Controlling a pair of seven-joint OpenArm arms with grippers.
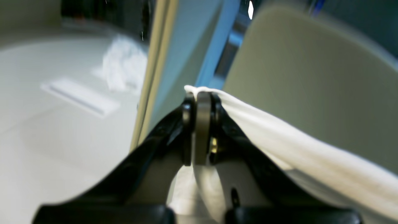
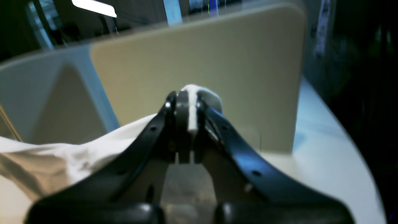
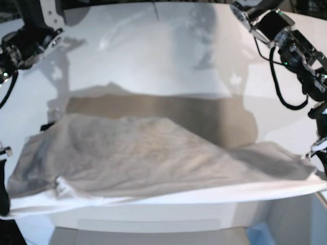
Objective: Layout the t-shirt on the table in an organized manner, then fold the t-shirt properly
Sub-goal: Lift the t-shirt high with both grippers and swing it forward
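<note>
The base view alone shows the whole spread: the t-shirt hangs stretched between the two arms, lifted off the table, its plain grey-white back side facing the camera, with a dark shadow band cast on the tabletop behind it. Its lower hem runs as a bright line near the bottom of that view. No print shows on it. The gripper tips themselves lie at or past the left and right edges there, so the grasp cannot be read from that view.

The wrist views supply it. In the left wrist view the left gripper has its jaws clenched on a bunched edge of white cloth, which trails off taut to the lower right. In the right wrist view the right gripper is likewise clamped on a thin fold of the shirt, the rest draping down to the lower left.

The wrist views show more of the surroundings: a beige upright panel stands just beyond the right gripper, and another crumpled white cloth and a flat white slot lie on the surface far to the left of the left gripper.

The far half of the table lies open behind the shirt; its curved edge shows at the right in the right wrist view
</note>
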